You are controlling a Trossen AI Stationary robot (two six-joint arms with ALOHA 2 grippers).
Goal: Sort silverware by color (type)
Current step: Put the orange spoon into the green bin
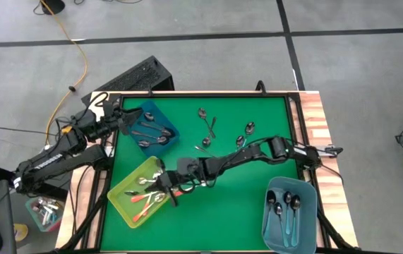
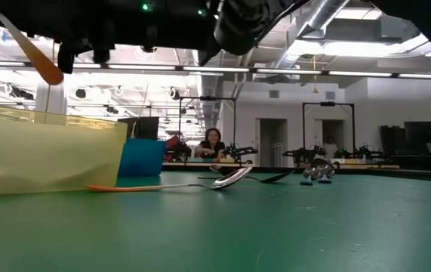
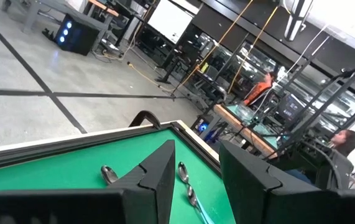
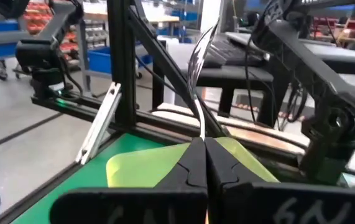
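My right gripper (image 1: 164,189) reaches across the table and stands shut on an orange-handled silver spoon (image 4: 196,59) over the yellow bin (image 1: 122,180), which holds more orange-handled spoons. In the low view the spoon's orange handle (image 2: 41,60) slants above that bin (image 2: 49,159). My left gripper (image 1: 132,121) waits open and level at the far-left corner of the dark blue bin (image 1: 169,120), which holds grey spoons. Several loose spoons (image 1: 207,123) lie on the green table's far middle. One orange-handled spoon (image 2: 162,185) lies flat beside the yellow bin. My right gripper pinches the spoon's thin neck (image 4: 200,127) between its two fingertips, coming in level from the table's right. The silver bowl (image 4: 196,56) stands out beyond the fingertips. The spoon is lifted clear, above the yellow bin.
A light blue bin (image 1: 268,212) with teal-handled spoons stands at the near right corner. My right arm (image 1: 257,152) stretches low across the middle of the table. A black frame edges the table, and a person sits in the room beyond.
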